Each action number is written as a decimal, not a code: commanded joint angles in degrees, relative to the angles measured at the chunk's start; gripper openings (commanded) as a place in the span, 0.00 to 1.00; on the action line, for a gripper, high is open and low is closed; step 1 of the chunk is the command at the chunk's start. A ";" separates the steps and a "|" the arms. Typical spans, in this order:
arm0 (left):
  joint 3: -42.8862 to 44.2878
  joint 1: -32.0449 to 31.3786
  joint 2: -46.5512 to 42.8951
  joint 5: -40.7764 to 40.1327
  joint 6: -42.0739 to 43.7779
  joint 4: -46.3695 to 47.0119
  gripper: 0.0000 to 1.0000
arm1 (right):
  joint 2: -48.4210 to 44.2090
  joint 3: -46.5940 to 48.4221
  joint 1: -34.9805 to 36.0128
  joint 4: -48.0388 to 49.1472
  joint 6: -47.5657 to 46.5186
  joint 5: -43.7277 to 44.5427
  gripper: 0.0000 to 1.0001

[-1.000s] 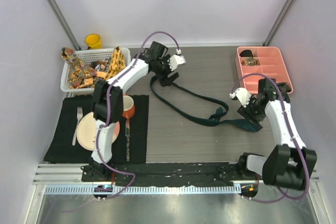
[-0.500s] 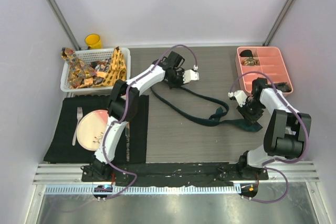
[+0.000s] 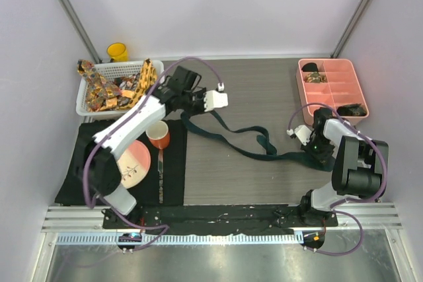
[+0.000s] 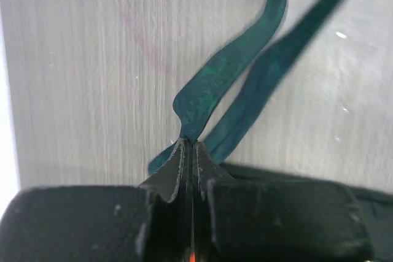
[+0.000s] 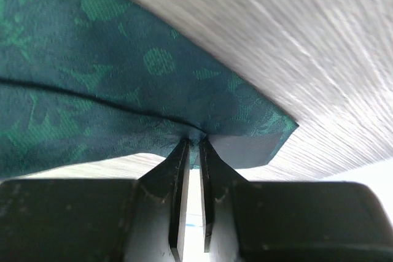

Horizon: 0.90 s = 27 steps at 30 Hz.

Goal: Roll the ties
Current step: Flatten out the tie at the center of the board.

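Observation:
A dark teal tie (image 3: 241,142) lies stretched across the grey table, with a small fold near its middle. My left gripper (image 3: 190,111) is shut on the bend where the tie doubles back, beside the placemat. In the left wrist view the thin teal band (image 4: 228,70) runs up and away from the closed jaws (image 4: 190,144). My right gripper (image 3: 318,152) is shut on the tie's wide pointed end, which bunches between the jaws (image 5: 193,140) as patterned teal cloth (image 5: 92,59) in the right wrist view. Other ties (image 3: 135,84), yellow-orange and brownish patterned, are heaped in a white basket (image 3: 84,100) at the back left.
A black placemat (image 3: 79,170) at the left holds a plate (image 3: 132,166), an orange cup (image 3: 157,135), a fork (image 3: 99,153) and a knife. A yellow cup (image 3: 117,51) stands behind the basket. A pink compartment tray (image 3: 344,77) sits at the back right.
Both grippers have closed on the teal tie. The left arm has swung left and nearer, drawing the tie's bend toward the placemat. The right gripper has shifted slightly nearer at the wide end.

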 commanded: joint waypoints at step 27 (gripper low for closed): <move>-44.25 -6.28 -28.25 -7.20 -0.16 10.14 0.53 | -2.94 24.50 3.05 -12.83 3.46 -20.33 0.52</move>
